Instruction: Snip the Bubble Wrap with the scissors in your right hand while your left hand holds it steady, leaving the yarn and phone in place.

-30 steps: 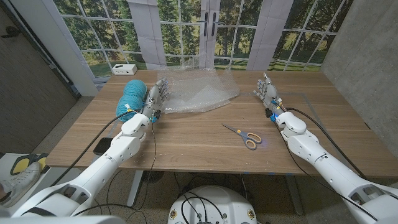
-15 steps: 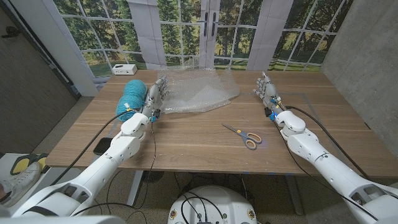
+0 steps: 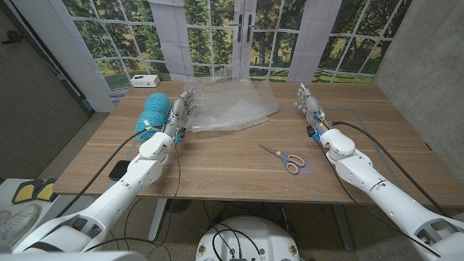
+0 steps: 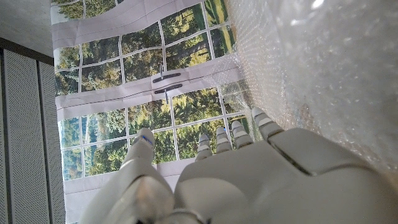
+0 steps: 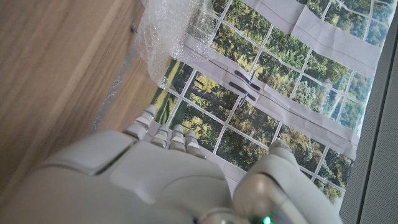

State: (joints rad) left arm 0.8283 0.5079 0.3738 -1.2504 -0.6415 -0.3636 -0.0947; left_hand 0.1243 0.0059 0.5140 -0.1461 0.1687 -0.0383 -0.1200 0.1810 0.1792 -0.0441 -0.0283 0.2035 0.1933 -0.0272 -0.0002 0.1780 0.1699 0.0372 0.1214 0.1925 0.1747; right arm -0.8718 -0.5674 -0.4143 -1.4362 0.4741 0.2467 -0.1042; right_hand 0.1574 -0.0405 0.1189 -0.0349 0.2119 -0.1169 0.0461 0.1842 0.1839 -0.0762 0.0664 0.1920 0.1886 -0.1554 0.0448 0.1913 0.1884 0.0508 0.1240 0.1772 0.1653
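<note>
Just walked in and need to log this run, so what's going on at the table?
Nothing is being cut yet. The left hand stands open at the near-left edge of the Bubble Wrap, beside the teal yarn. The right hand is open and empty, off to the sheet's right. The scissors lie untouched on the wooden table, nearer the robot. The phone sits at the table's left edge.

Bare worktop (image 3: 217,156) between scissors (image 3: 284,158) and right hand (image 3: 310,107), yarn (image 3: 153,114) crowding left hand (image 3: 183,110), bubble wrap (image 3: 230,107) spread behind.
</note>
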